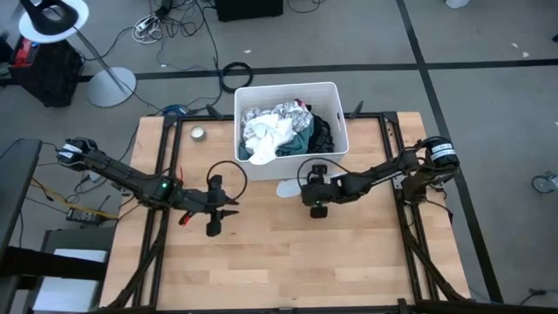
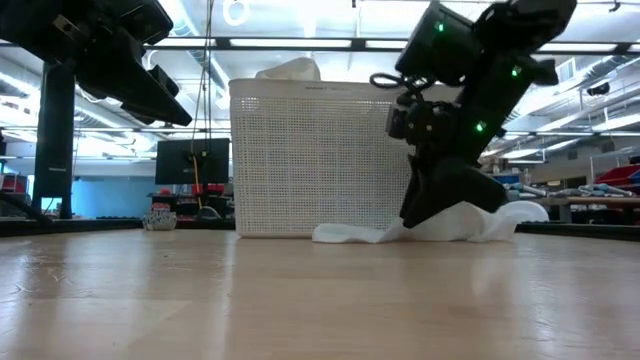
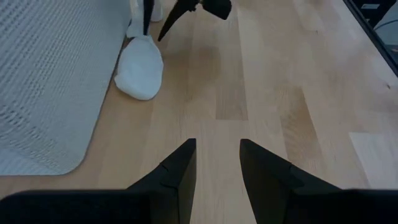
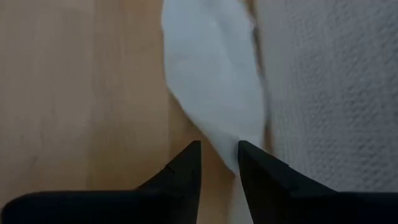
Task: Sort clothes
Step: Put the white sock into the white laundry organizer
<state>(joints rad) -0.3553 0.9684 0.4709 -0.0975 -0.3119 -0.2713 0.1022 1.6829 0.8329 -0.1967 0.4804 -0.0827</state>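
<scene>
Sock (image 4: 214,93): white, flat on the counter (image 1: 288,262) beside the bin.
Right end effector (image 4: 219,163): fingers slightly apart, low over the sock's middle.
Left end effector (image 1: 214,225): fingers apart, holding nothing.
Bin (image 1: 336,118): white, piled with mixed clothes (image 1: 279,131).

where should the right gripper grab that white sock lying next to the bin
Probably at the middle of the white sock, which already lies between the right gripper's open fingers. Come straight down from above: the sock lies flat on the table close along the white bin's wall, so a sideways approach from the bin side is blocked. The left gripper waits apart.
</scene>
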